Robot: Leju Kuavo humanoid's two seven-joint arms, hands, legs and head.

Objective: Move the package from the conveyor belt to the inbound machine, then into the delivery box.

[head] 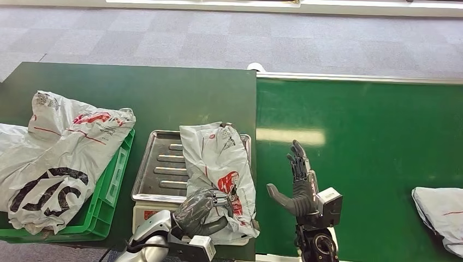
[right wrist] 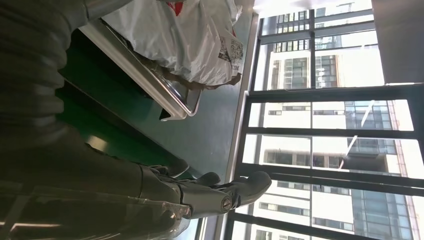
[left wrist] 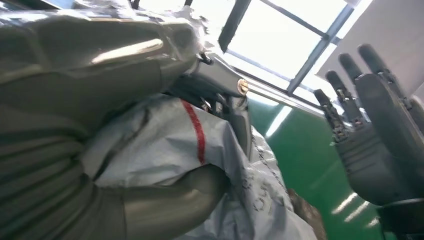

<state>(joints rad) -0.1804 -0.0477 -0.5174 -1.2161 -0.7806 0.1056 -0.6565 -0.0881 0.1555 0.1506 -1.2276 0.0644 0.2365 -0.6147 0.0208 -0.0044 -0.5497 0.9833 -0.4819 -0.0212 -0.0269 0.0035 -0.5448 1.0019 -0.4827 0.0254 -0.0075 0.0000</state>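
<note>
Nearest the robot, the left hand (head: 201,210) lies on the near end of a grey plastic package (head: 218,169), fingers (head: 221,197) curled over the bag's top and the thumb pressed against its near edge; the left wrist view shows the bag (left wrist: 165,145), with a red stripe, bunched between thumb and fingers, so the hand grips it. The package rests lengthwise on the steel tray (head: 161,164) of the inbound machine (head: 143,212), covering the tray's right half and overhanging its near edge. Just right of it, over the green conveyor belt (head: 371,153), the right hand (head: 299,185) stands upright with fingers (head: 297,155) straight and spread, thumb out to the side, holding nothing and touching nothing. The right wrist view looks across the tray's rim (right wrist: 150,82) to the package (right wrist: 185,40) lying on it. Left of the machine, a green delivery box (head: 106,202) holds a heap of white printed bags (head: 60,158) that spill over its far rim. At the belt's right edge lies another grey parcel (head: 442,213). Beyond the dark table (head: 164,93), grey carpet floor (head: 218,38) extends.
</note>
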